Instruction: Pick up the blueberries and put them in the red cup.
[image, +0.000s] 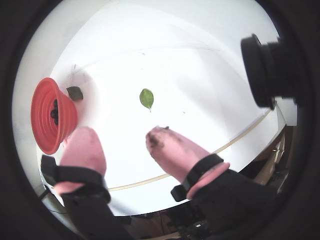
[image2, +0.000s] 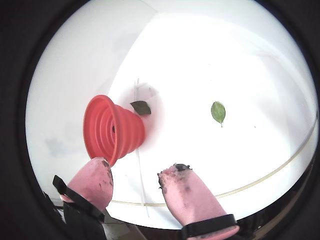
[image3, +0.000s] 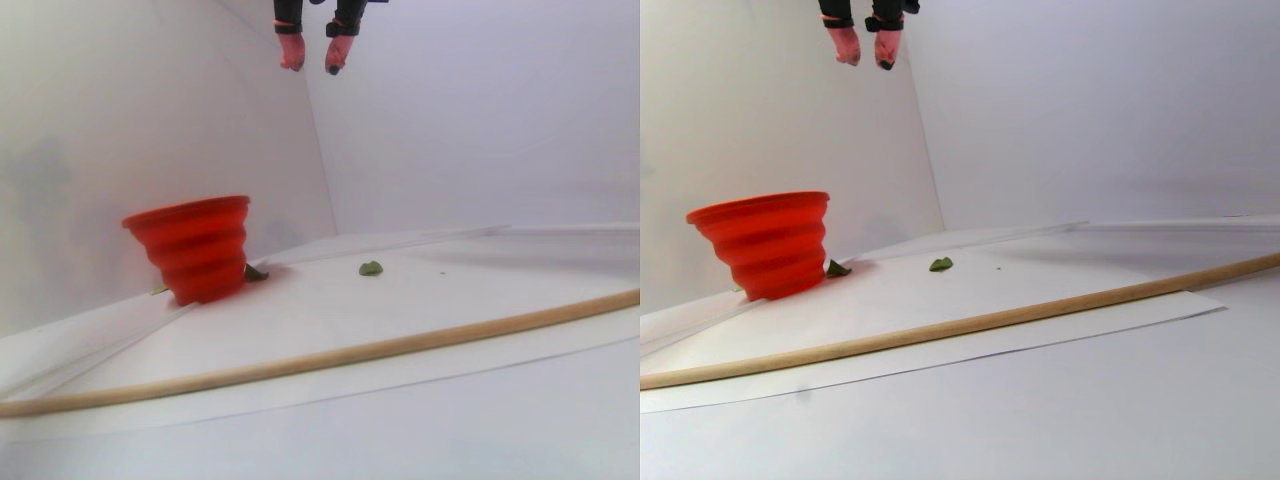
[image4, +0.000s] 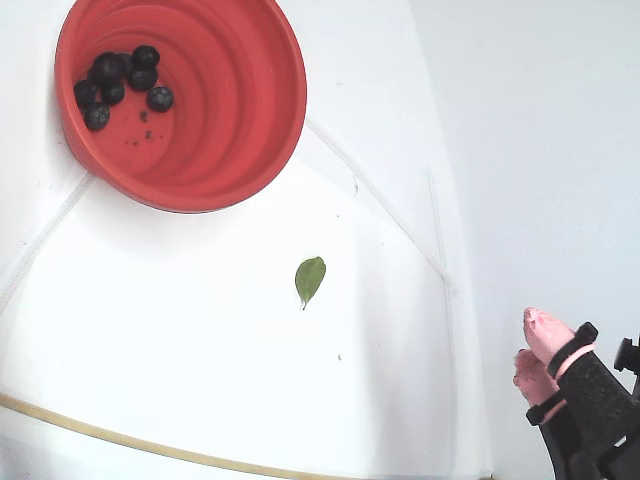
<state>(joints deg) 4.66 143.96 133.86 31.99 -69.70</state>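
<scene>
The white desk (image4: 200, 380) carries a long wooden rod (image3: 350, 352) across its near side. The red cup (image4: 250, 110) stands upright near the back corner, as the stereo pair view shows. The arm is raised well above the desk, its gripper (image: 122, 140) pointing down with the pink jaws spread and empty. The blueberries (image4: 120, 80) lie clustered on the cup's bottom. A green leaf (image4: 310, 278) lies apart from the cup; a darker leaf (image2: 141, 107) touches its base.
</scene>
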